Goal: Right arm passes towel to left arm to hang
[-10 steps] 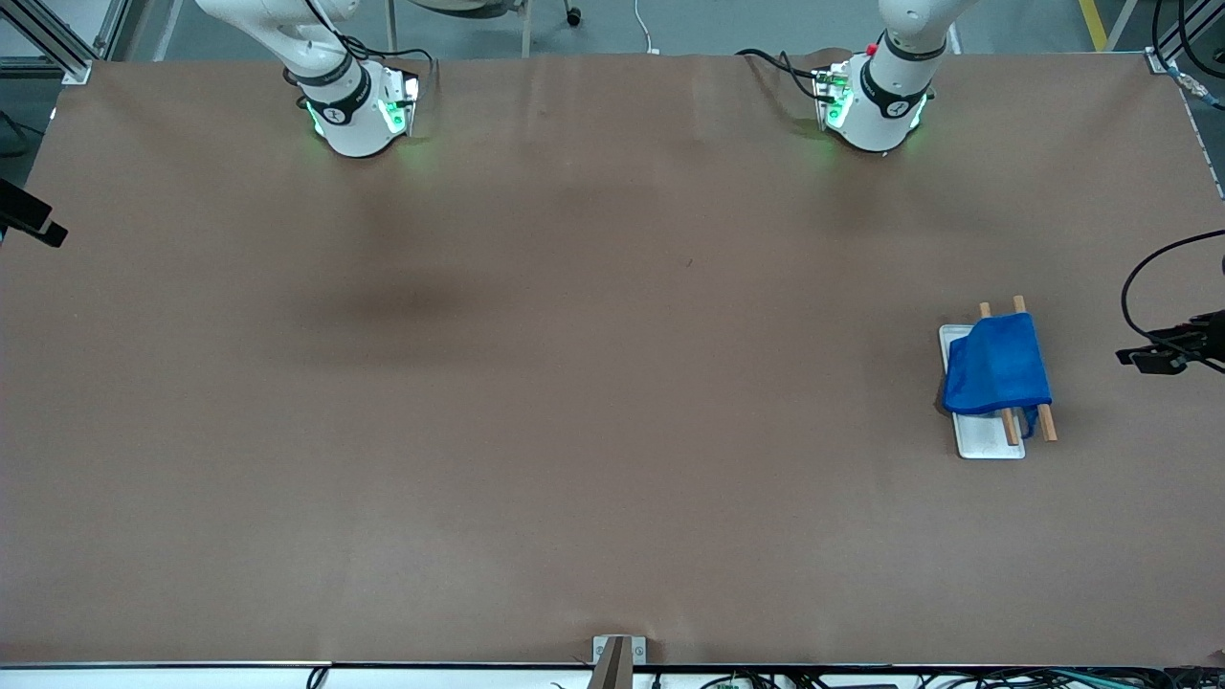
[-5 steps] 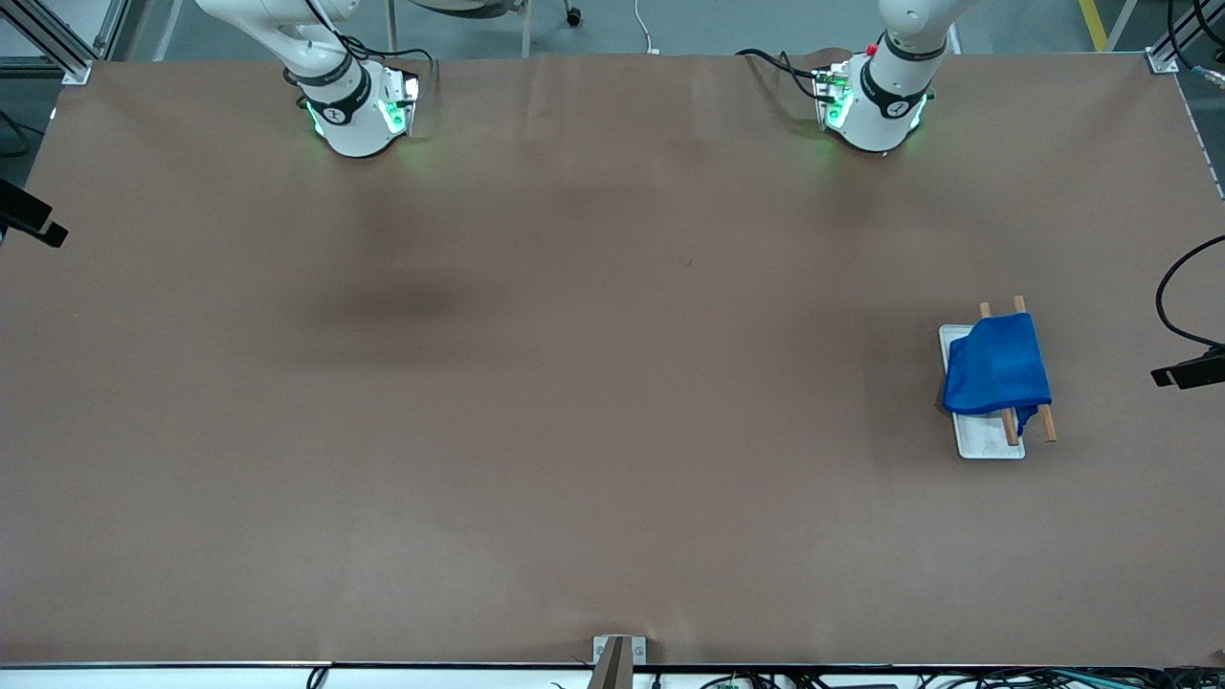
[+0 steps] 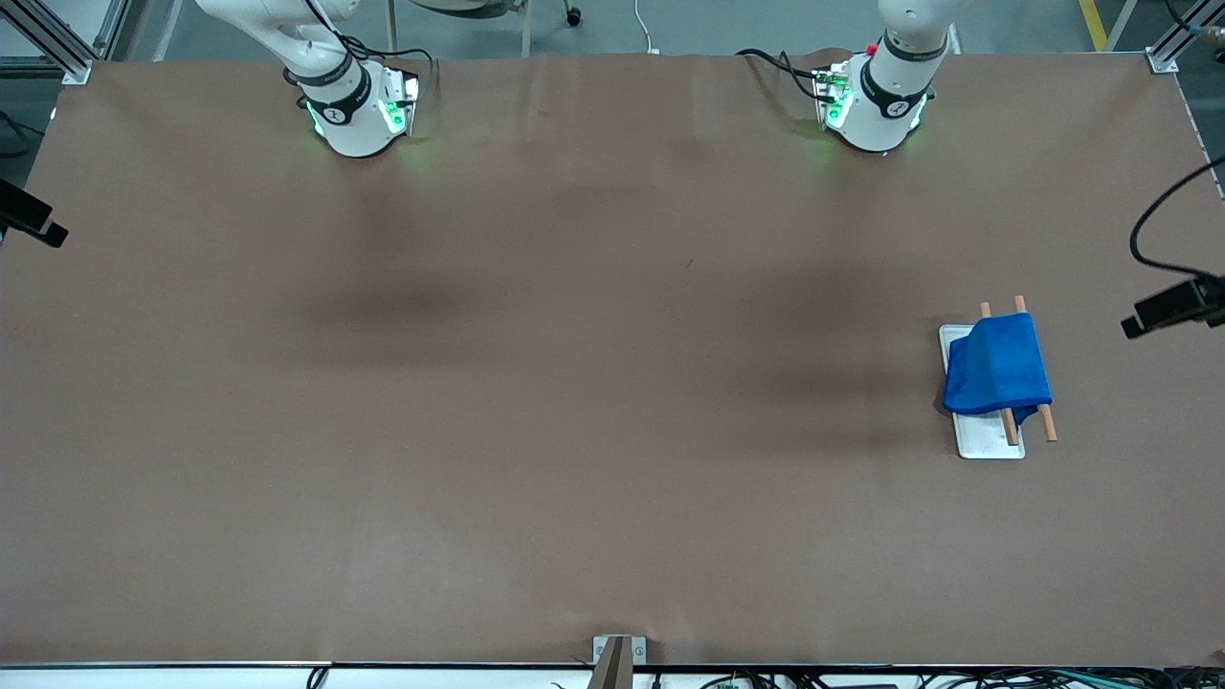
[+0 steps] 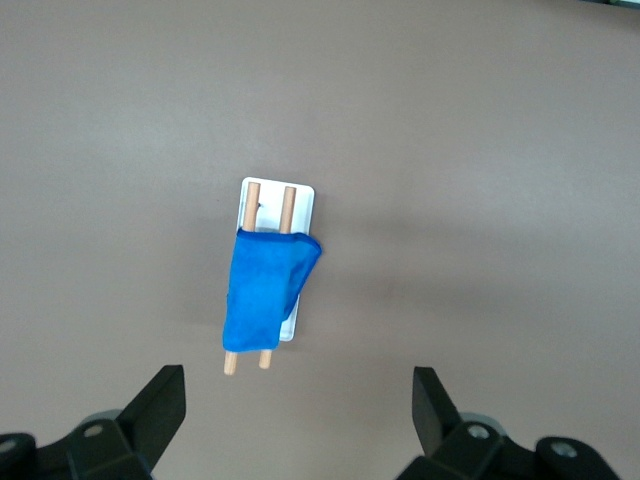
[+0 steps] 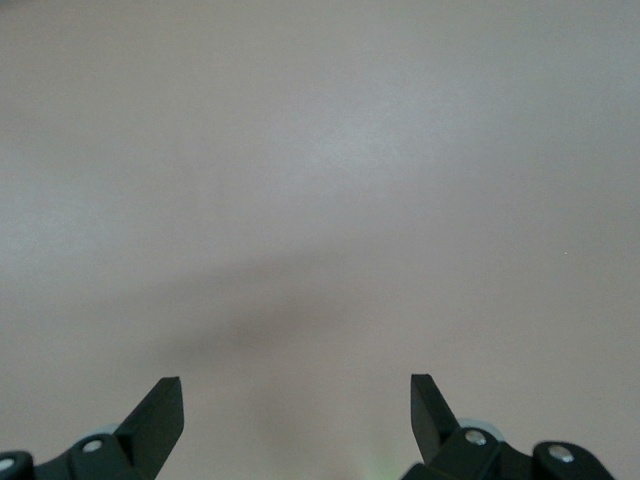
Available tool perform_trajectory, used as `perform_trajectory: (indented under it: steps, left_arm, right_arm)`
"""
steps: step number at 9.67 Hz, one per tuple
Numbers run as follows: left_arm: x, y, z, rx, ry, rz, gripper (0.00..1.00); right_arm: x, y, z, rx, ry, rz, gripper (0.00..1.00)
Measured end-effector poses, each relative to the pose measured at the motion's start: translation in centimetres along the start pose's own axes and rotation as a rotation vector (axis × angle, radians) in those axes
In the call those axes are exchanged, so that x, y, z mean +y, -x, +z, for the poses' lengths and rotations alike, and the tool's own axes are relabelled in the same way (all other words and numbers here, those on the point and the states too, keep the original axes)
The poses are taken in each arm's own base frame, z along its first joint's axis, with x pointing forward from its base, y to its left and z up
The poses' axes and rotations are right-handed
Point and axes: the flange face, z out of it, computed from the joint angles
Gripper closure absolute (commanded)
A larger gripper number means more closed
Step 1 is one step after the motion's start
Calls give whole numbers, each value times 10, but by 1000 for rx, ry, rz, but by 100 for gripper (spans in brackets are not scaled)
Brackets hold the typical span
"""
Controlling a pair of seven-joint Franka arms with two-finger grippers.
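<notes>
The blue towel (image 3: 997, 364) hangs draped over two wooden rods (image 3: 1047, 421) of a small rack with a white base (image 3: 986, 442), toward the left arm's end of the table. The left wrist view shows the towel (image 4: 265, 290) from high above. My left gripper (image 4: 295, 378) is open and empty, well above the table beside the rack. My right gripper (image 5: 292, 384) is open and empty over bare brown table. Neither hand touches the towel.
The brown table cover (image 3: 574, 383) spans the whole view. Both arm bases (image 3: 354, 110) (image 3: 876, 105) stand at the table's edge farthest from the front camera. A black part with a cable (image 3: 1172, 306) hangs at the view's edge past the rack.
The black part with the cable near the rack has shifted along the view's edge. The towel stays on the rods. The right arm has not moved.
</notes>
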Motion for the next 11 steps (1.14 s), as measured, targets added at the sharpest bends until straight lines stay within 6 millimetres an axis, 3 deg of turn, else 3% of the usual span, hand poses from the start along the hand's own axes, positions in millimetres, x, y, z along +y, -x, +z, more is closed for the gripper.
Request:
perform_trajectory:
  steps: [4, 7, 11]
  left_arm:
    - [40, 44, -54, 31, -28, 43, 0]
    - [78, 75, -52, -2, -74, 93, 0]
    - [88, 102, -38, -43, -81, 124, 0]
  right_arm:
    - [0, 0, 0, -1, 0, 0, 0]
    - [0, 0, 0, -1, 0, 0, 0]
    - [0, 0, 0, -2, 0, 0, 0]
